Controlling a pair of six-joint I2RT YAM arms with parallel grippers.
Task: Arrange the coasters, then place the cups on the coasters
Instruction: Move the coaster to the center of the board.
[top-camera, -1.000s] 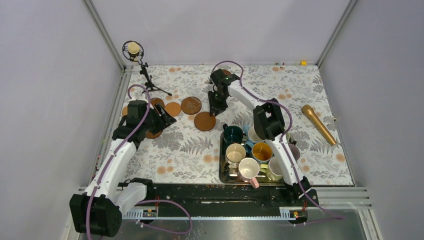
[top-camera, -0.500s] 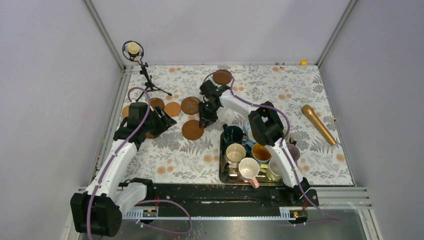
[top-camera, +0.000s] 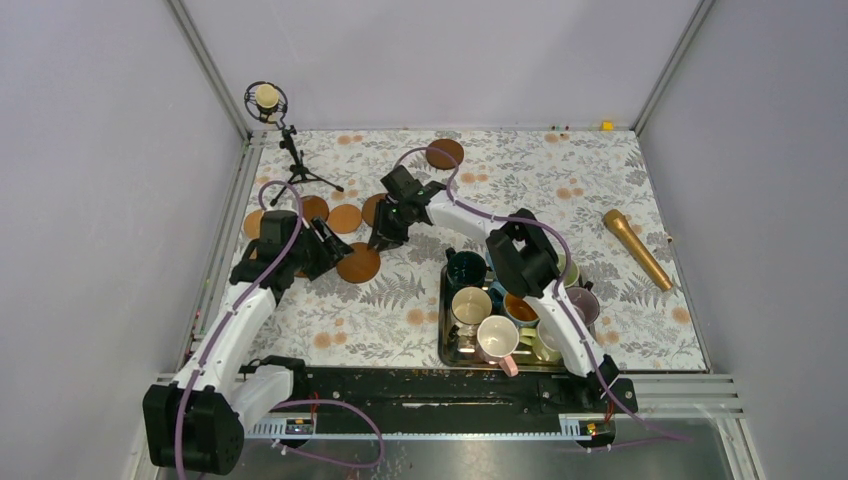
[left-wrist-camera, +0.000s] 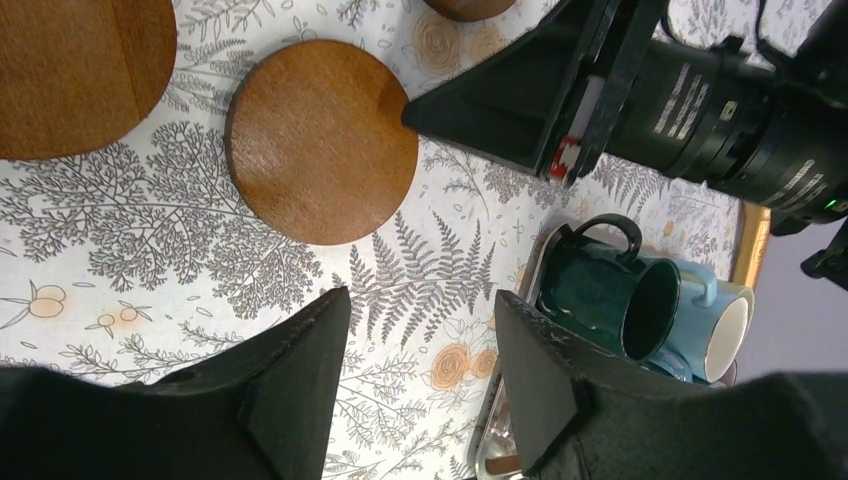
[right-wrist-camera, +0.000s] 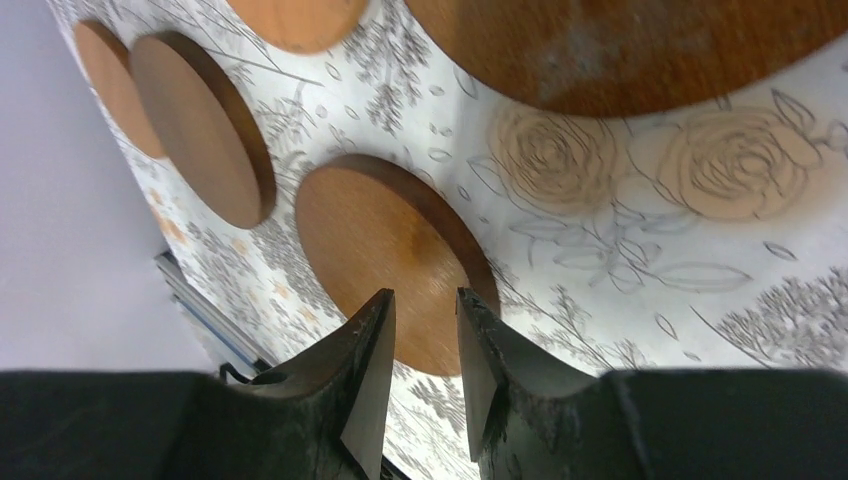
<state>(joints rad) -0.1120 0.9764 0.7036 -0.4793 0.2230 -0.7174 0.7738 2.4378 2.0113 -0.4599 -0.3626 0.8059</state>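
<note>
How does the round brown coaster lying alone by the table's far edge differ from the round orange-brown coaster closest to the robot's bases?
Colour: the far wooden coaster is darker, reddish brown; the near wooden coaster is lighter, orange-brown.
Company: the far one lies alone; the near one has other coasters close by.
Shared: both are thin round discs lying flat on the floral cloth, with no cup on them.

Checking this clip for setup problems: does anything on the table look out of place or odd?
One coaster lies alone by the far edge, apart from the other coasters at the left. A gold microphone lies on the right, unrelated to the task. Nothing looks spilled.
</note>
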